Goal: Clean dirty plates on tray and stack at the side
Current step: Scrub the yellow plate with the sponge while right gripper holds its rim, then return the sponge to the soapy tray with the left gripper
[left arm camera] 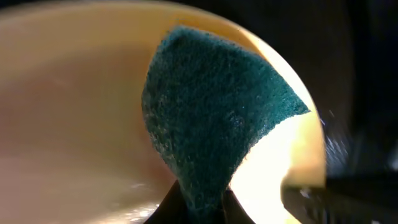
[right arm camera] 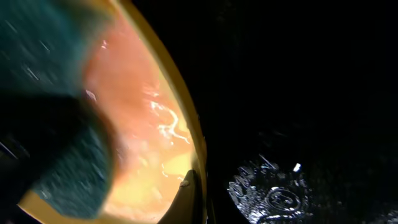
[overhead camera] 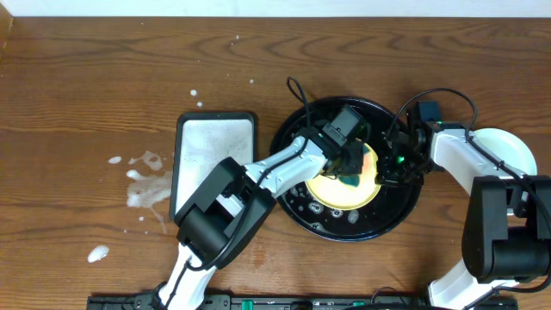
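Landmark: black round tray [overhead camera: 323,222], mid tabletop [overhead camera: 86,77], raised rim all round.
Yellow plate [overhead camera: 331,191]: on the tray floor, toward the tray's near side; surface wet and glossy, with an orange tint in the right wrist view.
Sponge [left arm camera: 217,118]: dark green pad, pressed on the plate's face near the tray centre.
Left gripper [left arm camera: 198,210]: over the tray centre, fingers clamped on the sponge's lower end.
Right gripper [overhead camera: 387,172]: at the plate's right edge, inside the tray's right rim. One finger [right arm camera: 189,193] lies against the plate rim. Whether it is clamped on the rim, I cannot tell.
In the way: both arms cross the tray rim, left arm over the near-left side, right arm over the right side. The two grippers sit close together above the plate. A black cable loops over the far-left rim.
Tray floor: water drops on the near side of the plate; dark bare floor on the far side.
White rectangular tray [overhead camera: 215,151]: just left of the black tray, partly under the left arm.
Foam splashes [overhead camera: 146,185]: on the wood well left of the black tray, beyond the white tray.
Pale round plate [overhead camera: 508,146]: right of the black tray, part hidden by the right arm.
Open room: bare wood on the far side of the black tray.
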